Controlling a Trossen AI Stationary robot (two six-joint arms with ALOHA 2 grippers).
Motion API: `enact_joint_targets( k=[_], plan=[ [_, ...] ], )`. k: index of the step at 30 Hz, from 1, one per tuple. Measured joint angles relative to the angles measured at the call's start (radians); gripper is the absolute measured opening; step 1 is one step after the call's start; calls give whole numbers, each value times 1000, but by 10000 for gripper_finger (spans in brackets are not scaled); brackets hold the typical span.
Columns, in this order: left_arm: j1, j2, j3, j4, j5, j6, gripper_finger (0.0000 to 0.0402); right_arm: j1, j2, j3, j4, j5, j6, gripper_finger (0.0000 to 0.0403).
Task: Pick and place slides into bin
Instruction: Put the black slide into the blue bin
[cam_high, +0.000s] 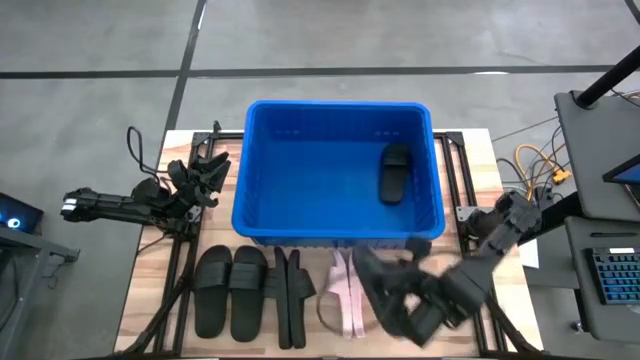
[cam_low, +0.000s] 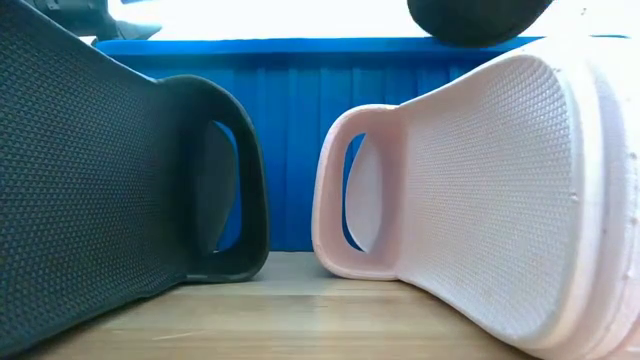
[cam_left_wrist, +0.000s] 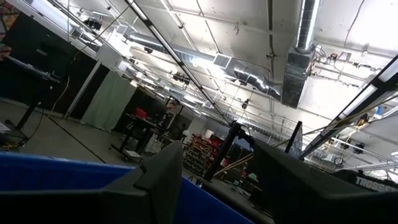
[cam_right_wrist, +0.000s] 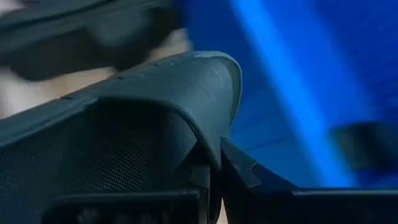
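Observation:
The blue bin (cam_high: 340, 215) stands at the table's middle, with one black slide (cam_high: 395, 172) lying inside on its floor. My right gripper (cam_high: 405, 300) hovers in front of the bin's near wall, shut on another black slide (cam_high: 375, 275). On the table, a flat black pair (cam_high: 230, 290) lies on its soles, two more black slides (cam_high: 290, 295) stand on edge, and a pale pink pair (cam_high: 345, 295) stands on edge beside them. My left gripper (cam_high: 205, 172) waits open at the bin's left side, holding nothing. My right gripper pinches a thin edge of the black slide (cam_right_wrist: 205, 155) between its two fingers. Whether that edge belongs to the strap or the sole, I cannot tell. The fingers slant down from the table's right side. The slide is lifted clear of the table.
The bin's near wall (cam_low: 290, 150) rises right behind the standing black slide (cam_low: 120, 170) and pink slide (cam_low: 480, 190). Cables and a keyboard (cam_high: 610, 275) lie off the table's right edge. Metal frame rails (cam_high: 465, 175) run along both sides of the bin.

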Motion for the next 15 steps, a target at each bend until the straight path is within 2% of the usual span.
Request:
enact_joint_targets(
  k=[2, 7, 9, 12, 15],
  plan=[
    [0, -2, 0, -3, 0, 0, 184, -64, 0, 27, -49, -4, -60, 9],
    [0, -7, 0, 0, 0, -1, 184, -227, -41, 39, -22, -65, -310, 9],
    [0, -10, 0, 0, 0, -1, 184, -283, -61, 44, 2, -125, -372, 9],
    [0, -18, 0, 1, 2, -2, 184, -361, -103, 57, 82, -278, -479, 9],
    [0, -26, 0, 0, 2, -3, 184, -401, -145, 59, 188, -337, -529, 9]
  ],
)
